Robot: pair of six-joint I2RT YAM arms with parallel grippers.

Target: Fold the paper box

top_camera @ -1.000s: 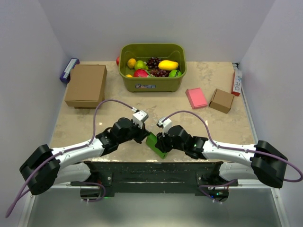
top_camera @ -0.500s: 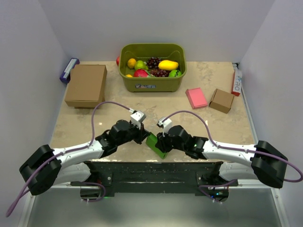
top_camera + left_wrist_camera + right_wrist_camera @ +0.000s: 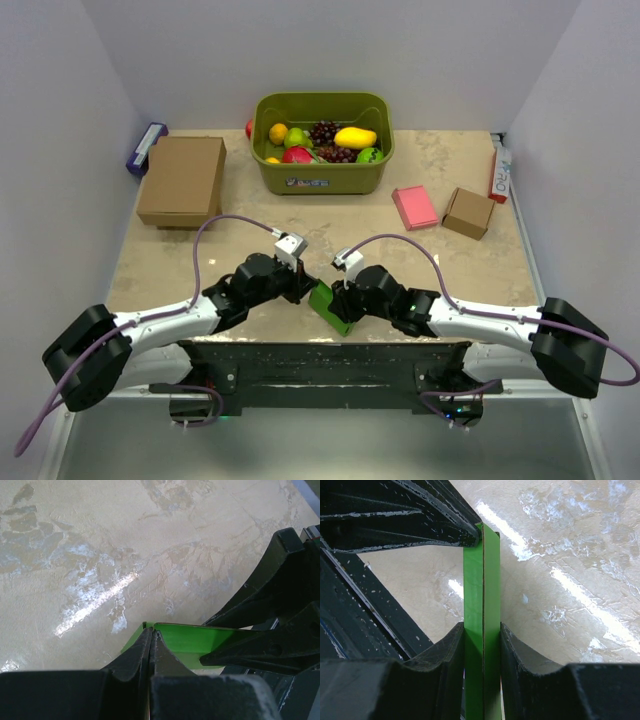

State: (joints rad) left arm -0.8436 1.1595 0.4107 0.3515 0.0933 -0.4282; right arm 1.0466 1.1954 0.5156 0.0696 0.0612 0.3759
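The paper box [image 3: 328, 303], opened out, is found at the near middle of the desk [image 3: 450, 270], clamped narrowly between the fingers of the right gripper [image 3: 482, 630]. The left gripper [image 3: 151, 635] is fully closed, its tips touching one edge of the box; whether paper is pinched cannot be told.

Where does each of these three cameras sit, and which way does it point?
Top view: above and behind the arms, looking down on the table; both whole arms show.
Left wrist: on the left arm, looking along the left gripper, shut on the edge of the paper box; own fingers at bottom.
Right wrist: on the right arm, looking along the right gripper, clamped on the box; own fingers at bottom.
Shared: all show the box; each wrist view catches the other gripper.
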